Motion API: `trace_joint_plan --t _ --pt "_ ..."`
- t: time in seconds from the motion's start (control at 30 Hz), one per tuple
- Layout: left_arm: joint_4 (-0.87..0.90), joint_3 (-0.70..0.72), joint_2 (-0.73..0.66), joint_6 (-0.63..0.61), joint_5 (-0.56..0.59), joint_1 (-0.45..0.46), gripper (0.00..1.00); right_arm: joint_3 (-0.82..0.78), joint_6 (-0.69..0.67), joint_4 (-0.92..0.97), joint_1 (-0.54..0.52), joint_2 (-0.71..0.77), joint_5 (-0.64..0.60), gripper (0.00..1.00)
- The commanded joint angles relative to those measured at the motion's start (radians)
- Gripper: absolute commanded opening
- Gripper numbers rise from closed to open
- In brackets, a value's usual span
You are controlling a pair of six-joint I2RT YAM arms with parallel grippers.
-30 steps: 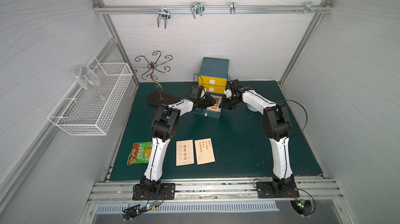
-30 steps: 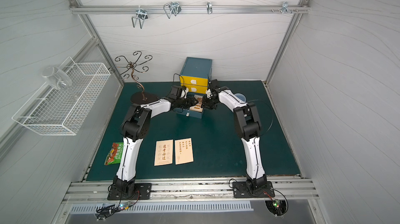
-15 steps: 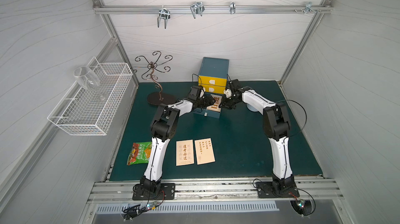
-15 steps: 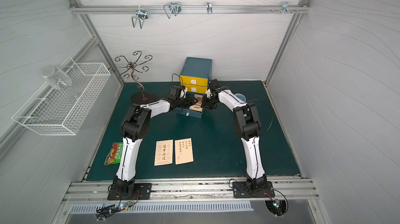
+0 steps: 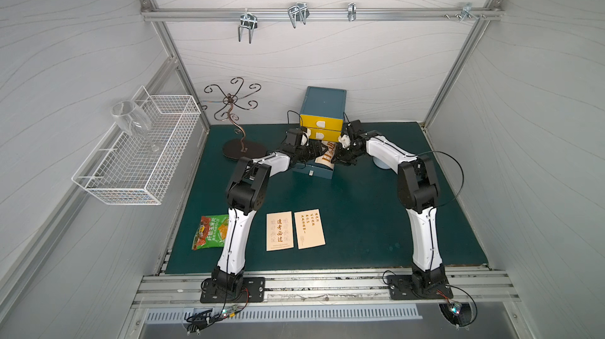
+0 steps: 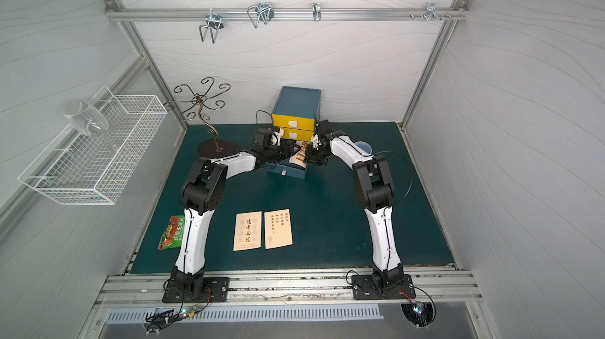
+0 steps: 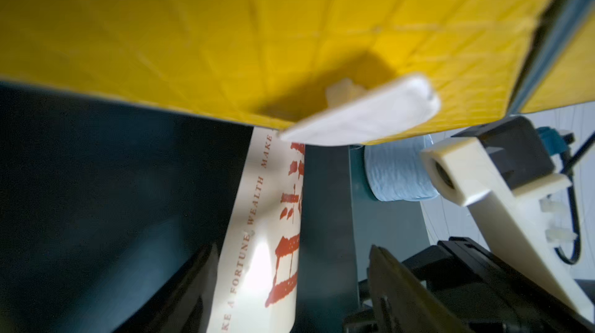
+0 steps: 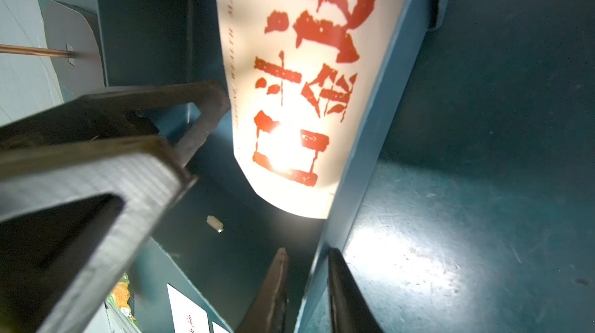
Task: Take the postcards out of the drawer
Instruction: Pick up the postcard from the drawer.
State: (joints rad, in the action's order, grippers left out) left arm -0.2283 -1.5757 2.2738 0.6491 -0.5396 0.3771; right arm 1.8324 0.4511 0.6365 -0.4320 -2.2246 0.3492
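Note:
Two cream postcards lie flat on the green mat near the front, seen in both top views. A third postcard with large bold red characters leans inside the pulled-out blue drawer, against its side wall. My left gripper is open inside the drawer, its fingers both to the left of that card. My right gripper is shut on the drawer's side wall, one finger inside and one outside.
The blue cabinet with yellow drawer fronts stands at the back. A light blue cup sits behind my right arm. A metal stand, a wire basket holding a glass, and a snack packet are on the left.

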Motion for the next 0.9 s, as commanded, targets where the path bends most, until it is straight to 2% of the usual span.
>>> trace_joint_plan --t 0.0,0.3,0.43,0.87 --pt "-0.100 0.006 -0.046 0.024 -0.052 0.008 0.77 0.018 -0.015 0.005 -0.013 -0.020 0.030 0.25" --pt "-0.128 0.013 -0.042 0.049 -0.077 0.002 0.70 0.012 -0.010 -0.001 -0.012 -0.018 0.036 0.25" --pt "-0.092 0.011 -0.046 0.049 -0.050 0.002 0.64 0.012 -0.011 -0.001 -0.011 -0.018 0.035 0.25" --pt "0.075 -0.037 -0.036 0.048 0.021 -0.003 0.19 0.011 -0.008 -0.001 -0.011 -0.015 0.030 0.26"
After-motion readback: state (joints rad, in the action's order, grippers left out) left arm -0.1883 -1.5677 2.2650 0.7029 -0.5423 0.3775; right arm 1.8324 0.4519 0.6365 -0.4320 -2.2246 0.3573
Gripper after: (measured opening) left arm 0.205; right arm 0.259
